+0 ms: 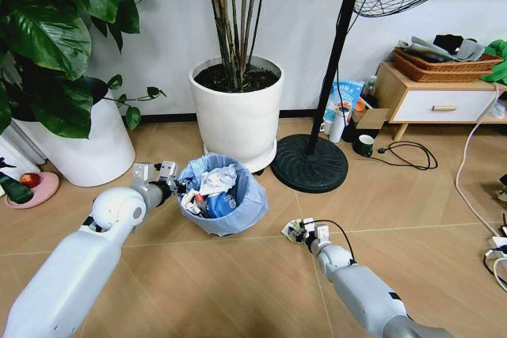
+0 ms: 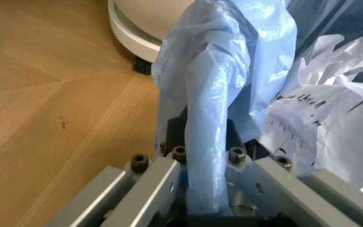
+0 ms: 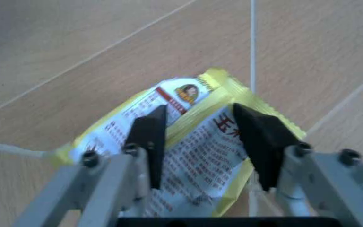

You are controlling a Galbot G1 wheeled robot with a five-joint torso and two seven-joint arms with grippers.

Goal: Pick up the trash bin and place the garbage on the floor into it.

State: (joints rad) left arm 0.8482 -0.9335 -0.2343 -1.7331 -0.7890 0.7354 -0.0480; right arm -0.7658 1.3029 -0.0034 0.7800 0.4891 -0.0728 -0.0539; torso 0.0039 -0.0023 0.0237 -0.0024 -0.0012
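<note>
Bin (image 1: 223,195) hangs above the floor (image 1: 238,282) by the white plant pot (image 1: 238,112), half full; left gripper (image 1: 176,186) clenched on its bag-lined rim. Right gripper (image 3: 200,137) straddles a yellow wrapper (image 3: 188,156), jaws spread, not gripping yet. Risk: thin foil slides flat under the fingers, or thin liner slips and the bin tips.

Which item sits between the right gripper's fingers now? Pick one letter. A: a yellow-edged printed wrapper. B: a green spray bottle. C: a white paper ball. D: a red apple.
A: in the right wrist view the right gripper straddles the yellow-edged printed wrapper lying on the floor, a dark finger on each side.
</note>
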